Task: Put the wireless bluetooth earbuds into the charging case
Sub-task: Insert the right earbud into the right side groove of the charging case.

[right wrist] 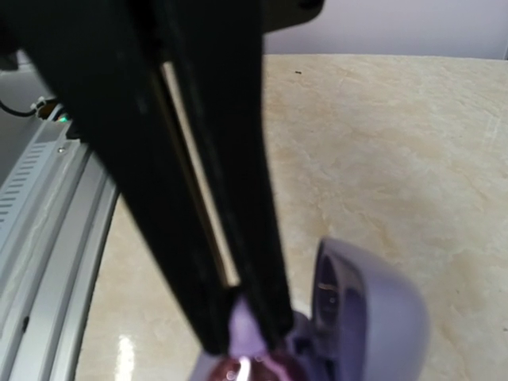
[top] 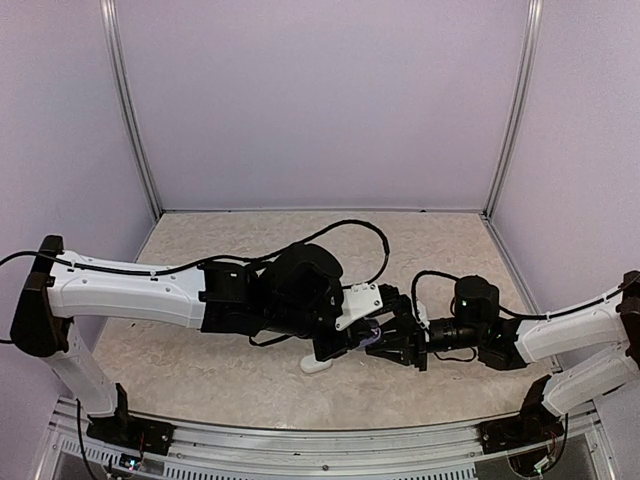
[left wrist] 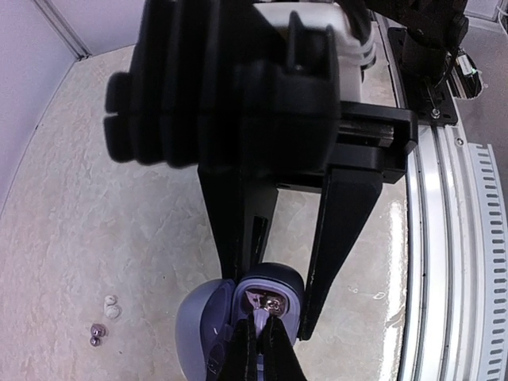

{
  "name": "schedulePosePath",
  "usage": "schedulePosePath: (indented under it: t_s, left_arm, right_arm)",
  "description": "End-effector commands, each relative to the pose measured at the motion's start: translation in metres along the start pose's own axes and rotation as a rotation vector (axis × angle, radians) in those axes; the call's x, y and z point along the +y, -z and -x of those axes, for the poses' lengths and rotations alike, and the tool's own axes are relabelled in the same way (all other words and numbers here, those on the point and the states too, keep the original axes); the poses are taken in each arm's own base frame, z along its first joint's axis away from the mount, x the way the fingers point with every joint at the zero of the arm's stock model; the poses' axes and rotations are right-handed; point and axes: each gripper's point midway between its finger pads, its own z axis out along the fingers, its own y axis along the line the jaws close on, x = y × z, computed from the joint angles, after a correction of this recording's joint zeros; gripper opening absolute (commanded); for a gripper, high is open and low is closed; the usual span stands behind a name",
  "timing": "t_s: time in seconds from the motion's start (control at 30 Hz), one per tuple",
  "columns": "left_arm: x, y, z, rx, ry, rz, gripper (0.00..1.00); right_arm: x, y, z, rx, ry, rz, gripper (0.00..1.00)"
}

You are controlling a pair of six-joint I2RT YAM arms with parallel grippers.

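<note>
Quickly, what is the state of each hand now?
Left hand: closed, tips at the lavender charging case; whether it holds anything cannot be told.
Right hand: closed on that case.

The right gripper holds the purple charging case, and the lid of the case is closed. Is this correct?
Not quite: the lid is open, not closed, as the right wrist view shows. The right gripper does hold the purple charging case.

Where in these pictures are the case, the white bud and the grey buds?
case [left wrist: 197, 333]: left wrist view, its open lid.
white bud [left wrist: 112, 306]: left wrist view, its middle.
grey buds [left wrist: 98, 329]: left wrist view, the upper bud.
</note>
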Motion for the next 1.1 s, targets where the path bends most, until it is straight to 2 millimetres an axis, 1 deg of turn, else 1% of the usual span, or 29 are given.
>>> schedulePosePath:
  t_s: [0.0,0.13,0.23,0.43,0.57,0.63,0.9,1.07]
  left_arm:
    - [-0.016,-0.007,0.011,-0.067,0.006,-0.067,0.00]
    - [-0.021,-0.007,0.011,-0.097,0.022,-0.090,0.00]
    - [-0.023,-0.009,0.008,-0.104,0.035,-0.106,0.00]
    - [-0.024,-0.013,0.000,-0.090,0.043,-0.116,0.03]
    - [-0.025,-0.016,-0.007,-0.064,0.042,-0.121,0.08]
    - [-0.025,-0.018,-0.010,-0.050,0.039,-0.116,0.10]
    - [-0.022,-0.015,-0.008,-0.045,0.034,-0.105,0.15]
    - [-0.017,-0.013,-0.009,-0.034,0.030,-0.079,0.20]
  right_arm:
    - [0.006,-0.003,0.026,-0.072,0.069,0.028,0.00]
    - [0.010,0.000,0.032,-0.102,0.087,0.036,0.00]
    - [0.013,0.004,0.037,-0.129,0.103,0.041,0.00]
    - [0.019,0.011,0.047,-0.172,0.130,0.047,0.00]
    - [0.020,0.013,0.053,-0.187,0.140,0.043,0.00]
    - [0.019,0.014,0.054,-0.188,0.142,0.037,0.00]
    - [0.019,0.014,0.049,-0.179,0.135,0.031,0.00]
    - [0.018,0.014,0.048,-0.178,0.135,0.029,0.00]
